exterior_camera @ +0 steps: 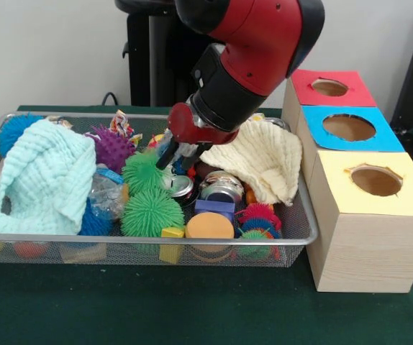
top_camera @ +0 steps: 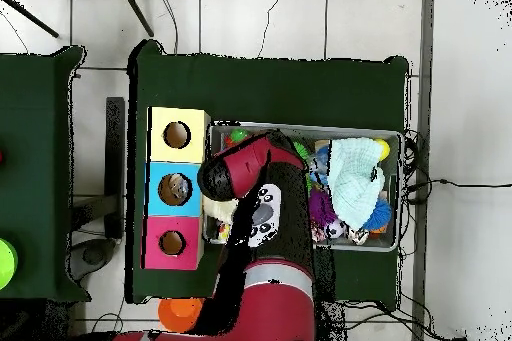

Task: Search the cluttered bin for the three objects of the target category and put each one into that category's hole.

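From across the table, the red arm (exterior_camera: pixel 253 50) reaches down into the middle of the wire-mesh bin (exterior_camera: pixel 62 248), its gripper (exterior_camera: pixel 172 154) sunk among the clutter beside a green spiky ball (exterior_camera: pixel 143 172); its fingers are spread. A crushed clear bottle with a blue label (exterior_camera: pixel 106 194) lies left of centre, tucked against the pale blue cloth (exterior_camera: pixel 41 180) that covers the bin's left side. A cream cloth (exterior_camera: pixel 264 158) drapes the right side, above shiny metal cans (exterior_camera: pixel 221 188). Just right of the bin stand three wooden boxes with holes: yellow (exterior_camera: pixel 375 181) nearest, blue (exterior_camera: pixel 349 128) behind it, red (exterior_camera: pixel 329 88) farthest.
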`<action>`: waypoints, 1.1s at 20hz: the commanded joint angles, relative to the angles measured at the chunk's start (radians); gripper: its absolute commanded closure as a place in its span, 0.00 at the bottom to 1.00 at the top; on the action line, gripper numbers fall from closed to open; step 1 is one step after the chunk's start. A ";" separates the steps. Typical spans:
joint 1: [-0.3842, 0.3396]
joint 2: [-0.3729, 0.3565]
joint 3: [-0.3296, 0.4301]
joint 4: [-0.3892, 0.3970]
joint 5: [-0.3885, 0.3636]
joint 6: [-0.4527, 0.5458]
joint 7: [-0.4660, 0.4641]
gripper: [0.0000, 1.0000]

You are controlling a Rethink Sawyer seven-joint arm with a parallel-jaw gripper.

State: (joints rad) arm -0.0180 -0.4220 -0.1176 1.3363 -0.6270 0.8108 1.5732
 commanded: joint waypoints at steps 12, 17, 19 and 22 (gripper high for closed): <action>-0.024 -0.196 0.084 0.212 0.144 0.082 0.003 1.00; -0.003 -0.201 0.072 0.206 0.152 0.081 0.014 1.00; 0.001 -0.187 0.067 0.201 0.147 0.067 0.024 1.00; -0.004 -0.154 0.065 0.195 0.137 0.040 0.037 1.00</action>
State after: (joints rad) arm -0.0176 -0.6102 -0.1287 1.4586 -0.5144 0.8119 1.5732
